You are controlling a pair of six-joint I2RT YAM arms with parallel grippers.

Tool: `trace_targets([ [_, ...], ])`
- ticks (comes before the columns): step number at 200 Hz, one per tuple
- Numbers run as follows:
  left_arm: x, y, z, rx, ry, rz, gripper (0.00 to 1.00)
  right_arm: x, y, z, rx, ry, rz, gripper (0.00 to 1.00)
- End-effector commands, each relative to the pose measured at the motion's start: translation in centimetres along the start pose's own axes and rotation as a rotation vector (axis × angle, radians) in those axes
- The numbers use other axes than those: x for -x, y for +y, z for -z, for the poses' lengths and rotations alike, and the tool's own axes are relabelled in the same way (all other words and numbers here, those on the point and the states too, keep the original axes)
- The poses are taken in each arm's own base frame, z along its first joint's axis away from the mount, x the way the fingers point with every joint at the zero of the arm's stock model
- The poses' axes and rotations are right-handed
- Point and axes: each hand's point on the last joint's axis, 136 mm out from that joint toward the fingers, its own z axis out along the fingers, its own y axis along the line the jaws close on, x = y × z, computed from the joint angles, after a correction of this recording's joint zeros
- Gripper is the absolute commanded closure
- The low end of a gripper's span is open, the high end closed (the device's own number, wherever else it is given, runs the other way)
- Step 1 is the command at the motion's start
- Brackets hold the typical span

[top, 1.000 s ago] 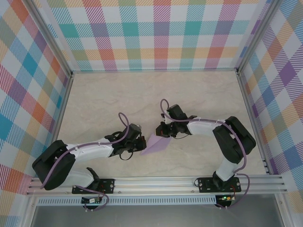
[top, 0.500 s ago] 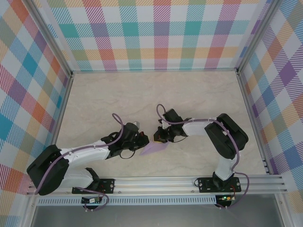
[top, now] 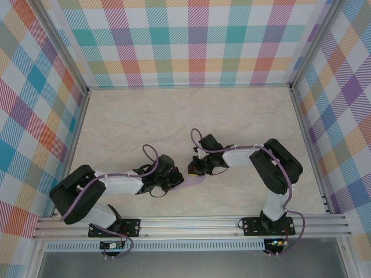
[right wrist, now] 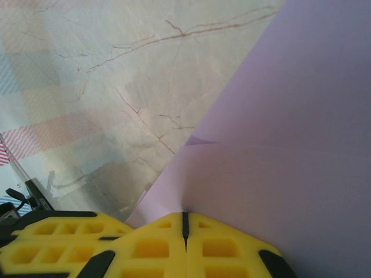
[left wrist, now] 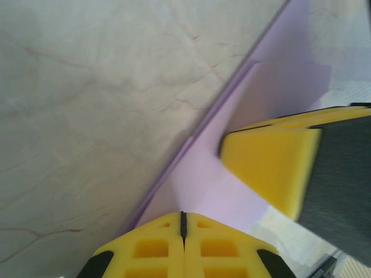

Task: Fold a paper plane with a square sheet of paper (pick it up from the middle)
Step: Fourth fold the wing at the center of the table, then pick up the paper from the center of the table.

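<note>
The square sheet of paper [top: 193, 179], lilac and creased smaller, lies on the table between the two arms, mostly covered by them. My left gripper [top: 177, 178] is shut, its yellow tips [left wrist: 183, 215] resting on the paper [left wrist: 208, 185] beside a long folded edge. My right gripper [top: 195, 169] is shut too, its tips [right wrist: 185, 215] pressed against the paper [right wrist: 278, 145], which puckers slightly at the seam. One right finger [left wrist: 272, 168] lies over the sheet in the left wrist view. A small lower flap [right wrist: 134, 213] peeks out at the paper's edge.
The pale marble tabletop [top: 174, 116] stretches behind the arms. Plaid walls [top: 191, 40] on metal posts enclose the back and both sides. An aluminium rail [top: 191, 223] runs along the near edge, carrying both arm bases.
Both grippers closed in on each other over the paper. The left one moved right and a little toward the near edge, and less lilac shows between them now.
</note>
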Motion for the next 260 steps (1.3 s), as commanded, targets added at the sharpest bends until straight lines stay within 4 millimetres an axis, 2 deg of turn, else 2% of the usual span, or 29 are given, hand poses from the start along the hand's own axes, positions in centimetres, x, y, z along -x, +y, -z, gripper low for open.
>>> trace_targets([
  [1, -0.9, 1.9, -0.4, 0.04, 0.022, 0.033, 1.0, -0.8, -1.6, -0.6, -0.071, 0.034, -0.015, 0.96],
  [31, -1.4, 4.1, -0.4, 0.086, 0.023, 0.061, 1.0, -1.0, -2.4, -0.6, -0.107, 0.037, -0.024, 0.96],
  [63, -2.9, 6.2, 0.1, 0.143, 0.039, 0.067, 1.0, -1.1, -3.2, -0.6, -0.146, 0.039, -0.039, 0.96],
  [102, -3.7, 9.8, 1.5, 0.227, 0.018, 0.092, 1.0, -1.3, -3.9, -0.9, -0.171, 0.048, -0.049, 0.97],
  [118, -3.7, 10.5, 2.1, 0.244, 0.003, 0.094, 1.0, -1.3, -4.2, -0.9, -0.181, 0.05, -0.051, 0.97],
  [180, -4.1, 11.5, 3.7, 0.267, 0.001, 0.089, 1.0, -1.3, -4.8, -0.8, -0.211, 0.051, -0.057, 0.97],
  [237, -4.1, 10.8, 4.8, 0.27, 0.01, 0.037, 1.0, -1.0, -4.5, -0.6, -0.217, 0.048, -0.046, 0.97],
  [260, -3.7, 9.4, 5.0, 0.257, 0.015, -0.01, 1.0, -0.6, -3.5, -0.2, -0.199, 0.044, -0.027, 0.96],
])
